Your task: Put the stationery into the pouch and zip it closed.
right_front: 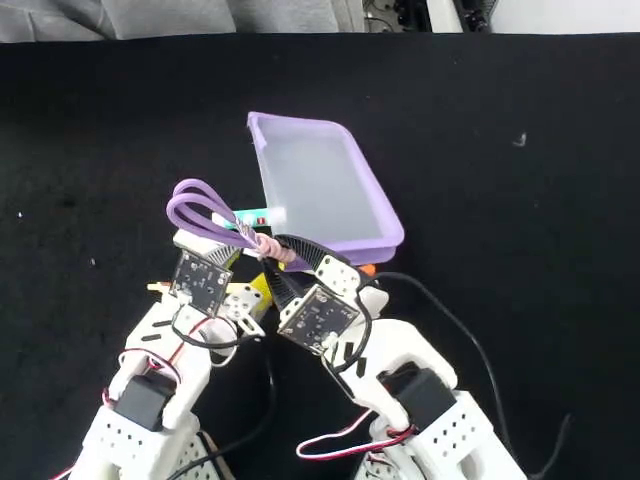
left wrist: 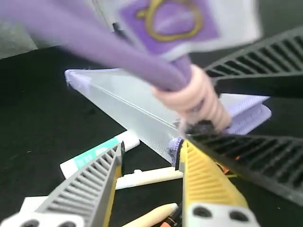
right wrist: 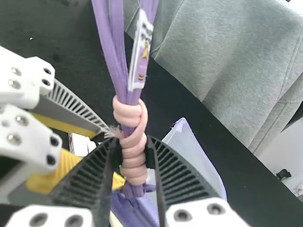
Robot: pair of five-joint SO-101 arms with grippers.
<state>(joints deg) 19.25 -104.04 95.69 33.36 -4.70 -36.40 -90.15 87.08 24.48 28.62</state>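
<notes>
Centrally on the black table (right_front: 500,250) lay the purple see-through pouch (right_front: 320,185), beyond both arms, with its near corner right at their tips. A purple strap (right_front: 195,210) looped out from that corner, bound at its base by a pink coil (right wrist: 129,142). The right claw (right wrist: 131,142) was closed tight on the pink coil, its two black ribbed fingers pressed against either side. The strap and a small tag ran up out of the grip. The left claw (left wrist: 150,151) stood open, its grey finger and yellow finger well apart, with nothing gripped between them. The yellow fingertip sat just beside the pouch's purple corner, though contact could not be confirmed. Stationery lay loose on the table outside the pouch. A white and green stick (left wrist: 99,153) lay close beside the pouch's edge. Two cream pens (left wrist: 149,177) lay under the left claw. A small orange item (right_front: 368,268) was near the pouch's near edge, kind not determined. Grey cloth (right_front: 150,15) ran along the far side of the table.
</notes>
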